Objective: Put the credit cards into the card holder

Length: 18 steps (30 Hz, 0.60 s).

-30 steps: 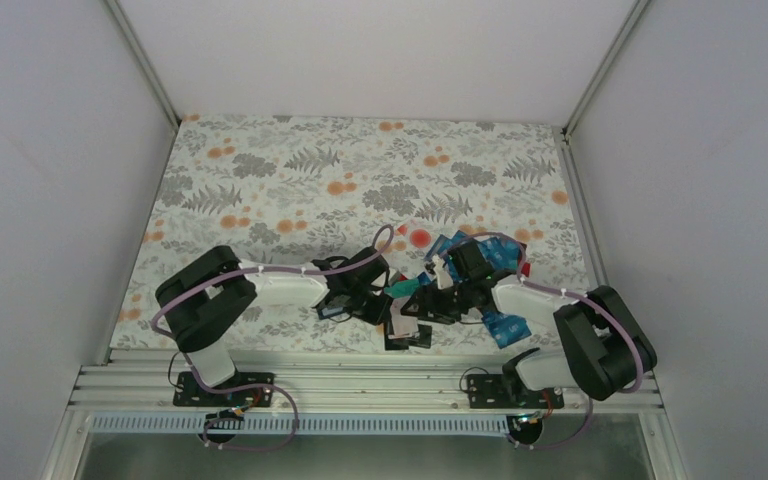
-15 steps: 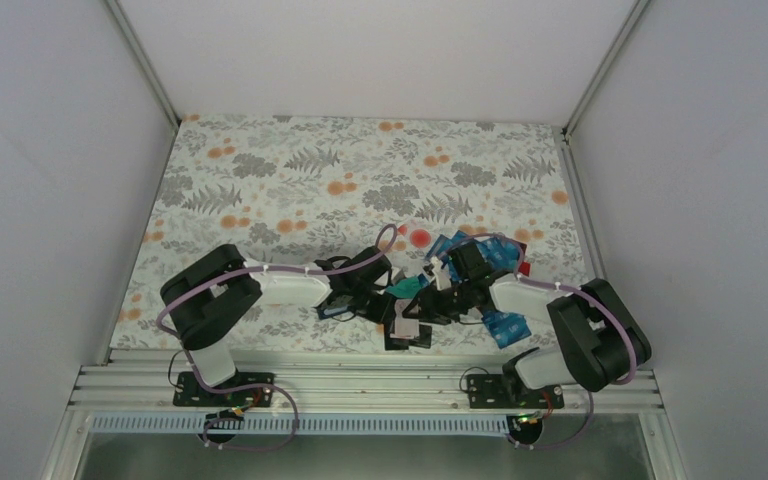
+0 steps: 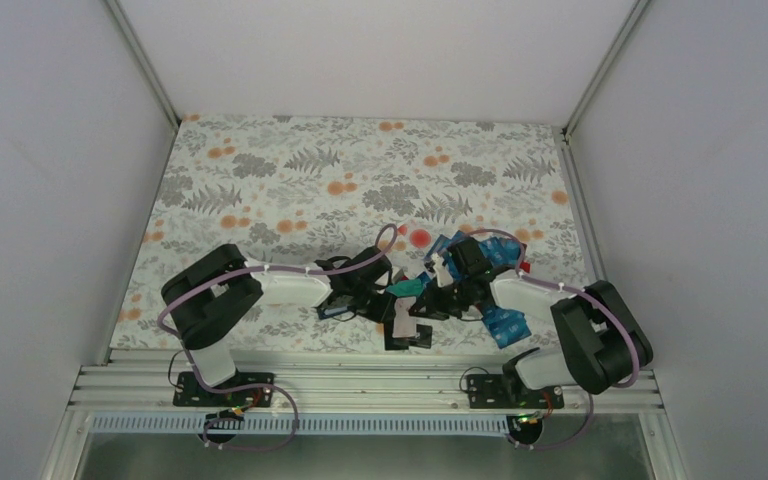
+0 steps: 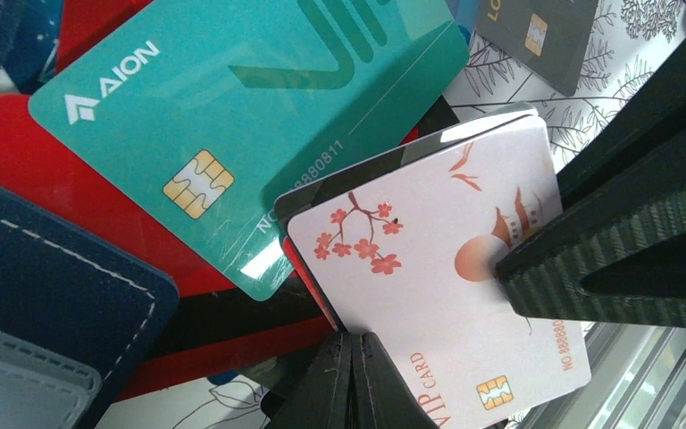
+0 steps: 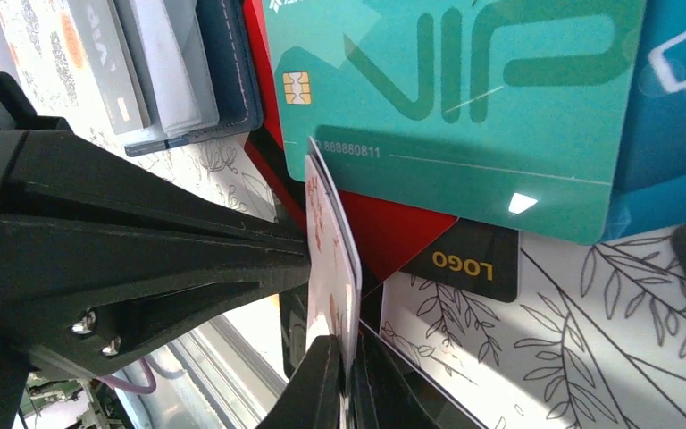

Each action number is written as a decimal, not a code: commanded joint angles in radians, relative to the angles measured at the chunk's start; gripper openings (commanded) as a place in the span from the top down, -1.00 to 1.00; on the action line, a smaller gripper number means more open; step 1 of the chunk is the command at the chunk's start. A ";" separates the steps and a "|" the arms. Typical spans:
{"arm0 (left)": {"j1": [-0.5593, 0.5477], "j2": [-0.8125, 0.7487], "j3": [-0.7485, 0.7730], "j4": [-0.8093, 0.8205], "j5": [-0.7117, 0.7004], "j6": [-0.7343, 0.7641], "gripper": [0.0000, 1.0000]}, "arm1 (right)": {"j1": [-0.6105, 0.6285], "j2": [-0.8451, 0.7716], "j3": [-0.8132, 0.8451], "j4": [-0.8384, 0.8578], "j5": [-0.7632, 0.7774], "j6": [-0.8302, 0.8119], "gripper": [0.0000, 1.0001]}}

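The left claw (image 4: pixel 353 362) is pinching one edge of a white-pink cherry-blossom card (image 4: pixel 429 268), its two fingers pressed together on the thin plastic. The right claw (image 5: pixel 344 380) is clamping the same card from the opposite side, one black finger lying across the printed face. The card is therefore held tilted between the two claws, lifted clear of the pile rather than lying flat. This looks like a shared hold for a handover or regrip. A flat card is hard to pick off the worktop (image 3: pixel 290 180), and a hold at one end would leave the rest free to slide into a pocket. A grey edge is showing just behind the card; whether that is a second card cannot be told. The other credit cards (image 3: pixel 505 325) are lying fanned and overlapping on the floral cloth. A teal VIP card (image 5: pixel 464 98) is resting on a red card (image 5: pixel 393 223), with a black LOGO card (image 5: pixel 464 264) peeking out beneath. The card holder (image 4: pixel 54 295) is lying just beside the pile on the left arm's side. It appears to be open with its pale inner pockets (image 5: pixel 170 63) facing up, which is keeping the slots reachable from the raised card's position.
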 commanded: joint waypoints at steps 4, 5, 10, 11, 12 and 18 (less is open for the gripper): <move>-0.005 -0.069 -0.004 -0.059 -0.102 -0.025 0.95 | -0.003 -0.068 0.049 -0.107 0.078 -0.014 0.91; -0.005 -0.097 -0.006 -0.060 -0.114 -0.027 0.95 | -0.004 -0.082 0.062 -0.123 0.068 -0.016 0.91; -0.001 -0.241 -0.018 -0.051 -0.161 -0.041 0.90 | -0.017 -0.148 0.142 -0.193 0.026 -0.033 0.92; 0.004 -0.270 -0.024 -0.046 -0.163 -0.045 0.87 | -0.023 -0.162 0.157 -0.203 0.017 -0.035 0.92; 0.010 -0.303 -0.032 -0.039 -0.163 -0.048 0.84 | -0.031 -0.178 0.170 -0.205 0.003 -0.035 0.92; 0.072 -0.545 -0.088 0.018 -0.120 -0.037 0.54 | -0.081 -0.291 0.260 -0.173 -0.125 -0.046 0.92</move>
